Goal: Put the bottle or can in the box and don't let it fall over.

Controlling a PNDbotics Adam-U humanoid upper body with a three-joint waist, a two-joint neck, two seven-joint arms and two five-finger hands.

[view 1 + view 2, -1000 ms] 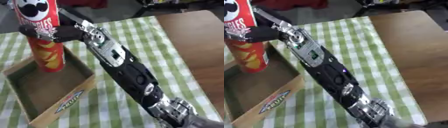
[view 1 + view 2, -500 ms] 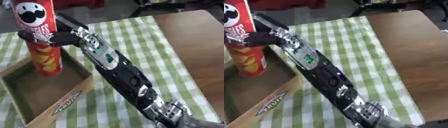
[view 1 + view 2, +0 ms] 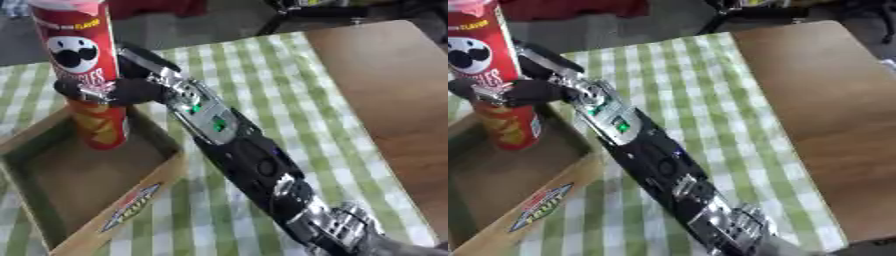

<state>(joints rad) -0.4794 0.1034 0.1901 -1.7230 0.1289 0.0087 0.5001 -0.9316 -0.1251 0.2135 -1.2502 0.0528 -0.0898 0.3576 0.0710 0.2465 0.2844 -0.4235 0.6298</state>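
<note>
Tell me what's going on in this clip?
The robot's right hand has its fingers curled round a red can, holding it upright with the base down inside the cardboard box, at its far corner. The box sits on a green checked cloth. The left hand isn't in view.

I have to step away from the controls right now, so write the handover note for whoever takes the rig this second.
Right robot hand: fingers curled round the red chips can, gripping it about mid-height.
Left robot hand: not in view.
Chips can: upright, its base down inside the open cardboard box, near the far corner. I cannot tell whether it is fully resting on the box floor.
Box: on the green checked tablecloth.
Done: can carried into the box, standing.
Left: confirm it is seated, open the fingers gently, and draw the hand away without tipping the tall can.
</note>
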